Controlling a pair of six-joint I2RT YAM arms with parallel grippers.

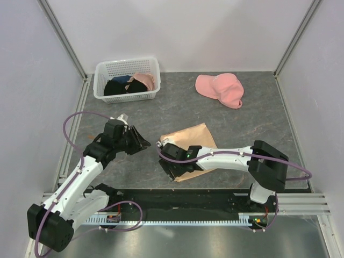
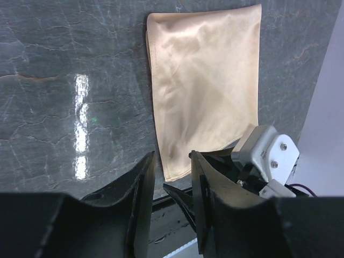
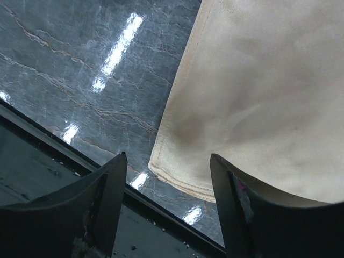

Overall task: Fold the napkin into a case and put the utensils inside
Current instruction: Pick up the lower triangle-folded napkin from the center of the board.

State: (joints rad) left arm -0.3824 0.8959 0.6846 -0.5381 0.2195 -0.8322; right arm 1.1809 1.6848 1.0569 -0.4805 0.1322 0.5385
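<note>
The napkin lies folded into a peach-tan oblong on the dark table, in front of the arms. In the left wrist view the napkin shows smooth, with a doubled edge along its left side. My right gripper hovers over the napkin's near left corner and stands open, its jaws wide on either side of that corner and empty. My left gripper is just left of the napkin, pointing at it. Here the left gripper is open, with a narrow empty gap. The utensils are out of view.
A white basket of dark and pink clothes stands at the back left. A pink cap lies at the back right. A black rail runs along the near table edge, right in front of the napkin's corner. Grey walls close in both sides.
</note>
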